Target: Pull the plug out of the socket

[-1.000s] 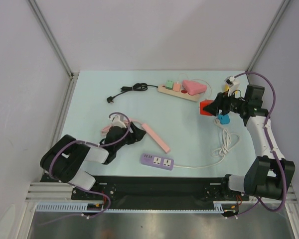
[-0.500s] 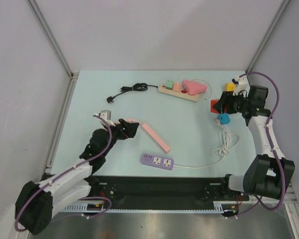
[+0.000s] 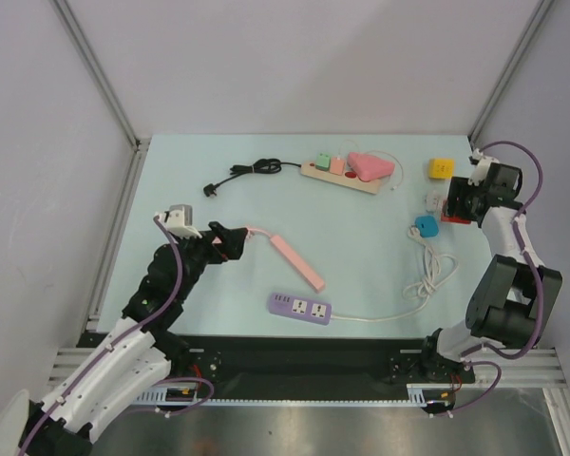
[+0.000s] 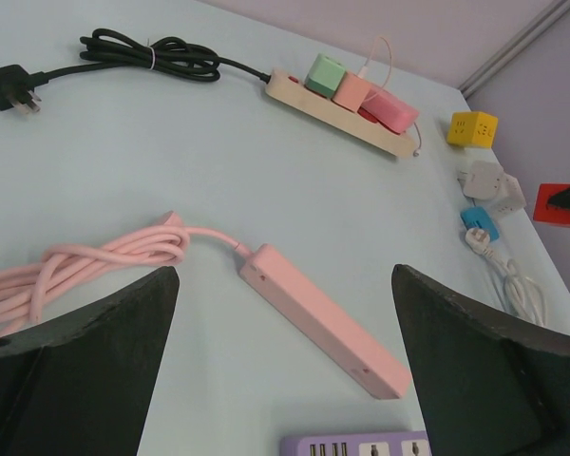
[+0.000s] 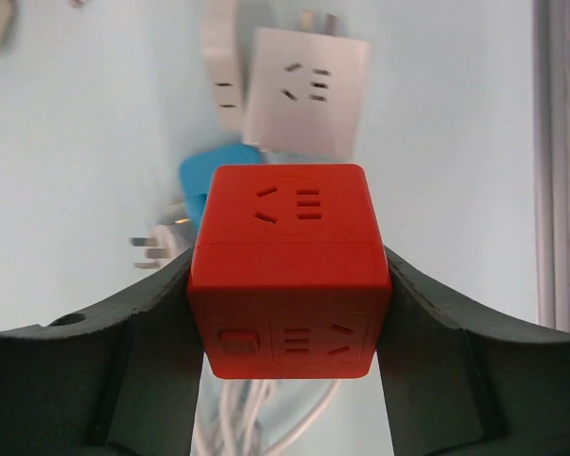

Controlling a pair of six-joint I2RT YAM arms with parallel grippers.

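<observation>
Looking down at the pale blue bench, I see my left claw hanging by the cord end of the long pink power strip. Its two fingers are wide apart and hold nothing. Farther back lies the beige power strip with green and pink plugs in it. Close to me is the short purple power strip. At the far right, my right claw squeezes tight on the red cube socket. The small blue plug with its white cord lies on the bench just beside the cube, apart from it.
</observation>
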